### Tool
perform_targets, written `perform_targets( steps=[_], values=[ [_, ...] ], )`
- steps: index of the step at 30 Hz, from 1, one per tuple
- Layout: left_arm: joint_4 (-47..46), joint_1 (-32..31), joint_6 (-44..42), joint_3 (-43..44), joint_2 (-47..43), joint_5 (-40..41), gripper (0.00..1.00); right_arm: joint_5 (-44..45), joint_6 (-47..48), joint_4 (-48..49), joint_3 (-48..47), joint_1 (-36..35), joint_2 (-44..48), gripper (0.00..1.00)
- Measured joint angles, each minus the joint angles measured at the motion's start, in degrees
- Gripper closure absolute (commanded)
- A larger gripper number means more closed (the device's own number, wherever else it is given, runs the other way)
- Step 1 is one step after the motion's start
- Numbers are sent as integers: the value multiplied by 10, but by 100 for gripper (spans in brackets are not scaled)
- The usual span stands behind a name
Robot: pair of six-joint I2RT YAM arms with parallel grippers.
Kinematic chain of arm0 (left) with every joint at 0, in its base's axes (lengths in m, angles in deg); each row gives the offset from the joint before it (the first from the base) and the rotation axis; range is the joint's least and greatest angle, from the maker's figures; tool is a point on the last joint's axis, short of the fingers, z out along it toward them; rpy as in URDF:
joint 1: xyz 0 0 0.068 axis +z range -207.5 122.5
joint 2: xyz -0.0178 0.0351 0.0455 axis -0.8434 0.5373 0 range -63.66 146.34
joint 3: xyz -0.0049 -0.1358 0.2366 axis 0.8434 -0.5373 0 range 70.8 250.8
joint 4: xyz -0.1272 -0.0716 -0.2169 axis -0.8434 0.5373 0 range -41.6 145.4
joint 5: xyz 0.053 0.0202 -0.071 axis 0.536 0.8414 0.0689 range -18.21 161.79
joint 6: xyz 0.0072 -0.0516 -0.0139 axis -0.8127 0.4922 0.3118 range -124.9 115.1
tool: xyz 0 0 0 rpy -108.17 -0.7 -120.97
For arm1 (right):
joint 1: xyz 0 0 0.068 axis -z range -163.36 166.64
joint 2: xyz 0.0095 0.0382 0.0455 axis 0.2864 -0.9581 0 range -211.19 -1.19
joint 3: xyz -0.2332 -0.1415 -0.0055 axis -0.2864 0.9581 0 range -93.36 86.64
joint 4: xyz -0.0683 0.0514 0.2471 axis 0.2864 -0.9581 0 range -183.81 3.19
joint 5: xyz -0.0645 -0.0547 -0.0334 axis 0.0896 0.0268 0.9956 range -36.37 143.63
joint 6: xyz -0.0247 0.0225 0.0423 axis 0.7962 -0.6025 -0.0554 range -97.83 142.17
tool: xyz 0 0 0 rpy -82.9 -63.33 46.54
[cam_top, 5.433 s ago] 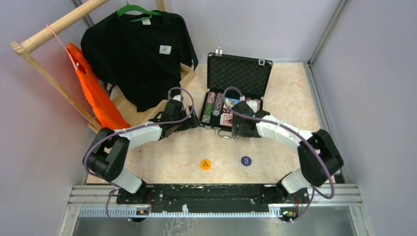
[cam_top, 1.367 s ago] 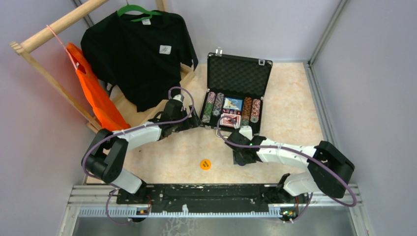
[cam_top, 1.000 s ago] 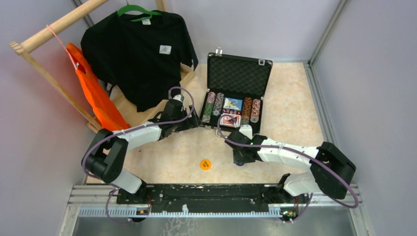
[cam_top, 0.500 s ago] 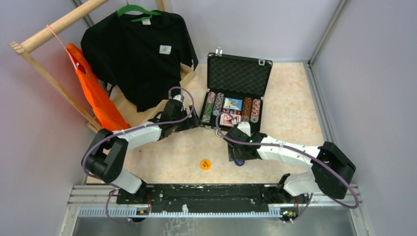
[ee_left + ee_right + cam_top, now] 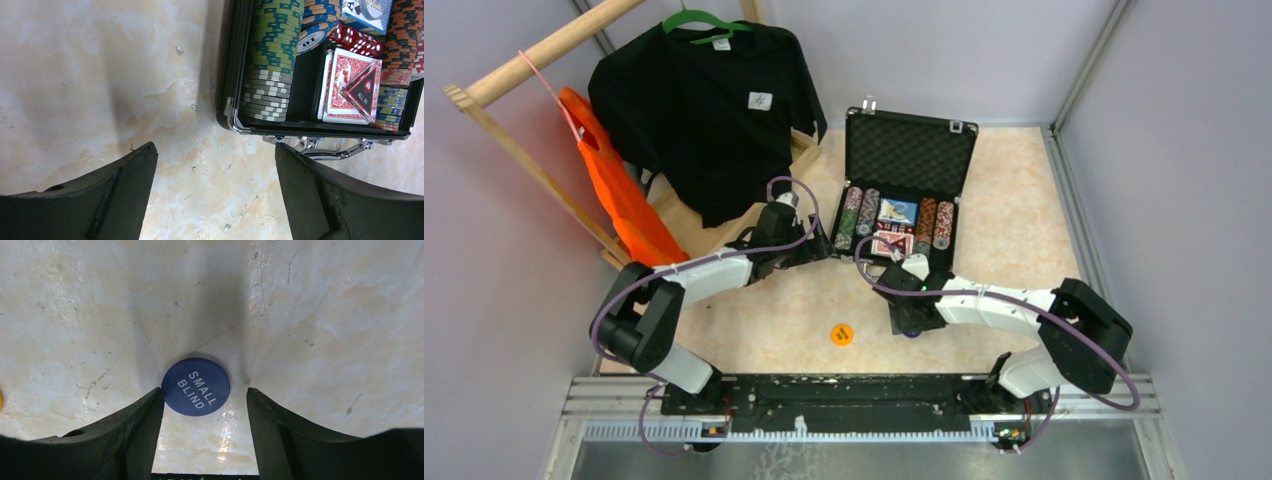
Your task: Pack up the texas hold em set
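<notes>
While the open case sits by the far edge of the table, the blue token lies flat toward the near edge, straddled by the right tool, spread apart; the left tool gapes wide beside the case.

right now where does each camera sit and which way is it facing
Top external: above and behind the bases, facing down at the table; left arm and right arm show.
Left wrist: on the left arm, facing down at the case's near left corner; open left end effector shows.
Right wrist: facing down at the blue token inside the open right end effector.
Top and left wrist both show the chips.
</notes>
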Motion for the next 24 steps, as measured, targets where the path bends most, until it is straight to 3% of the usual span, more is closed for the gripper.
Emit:
perform_targets(
  steps=[24],
  values=[
    [-1,0,0,0,3,-1,8,-13,-9,32,9,-10,-6,43]
  ],
)
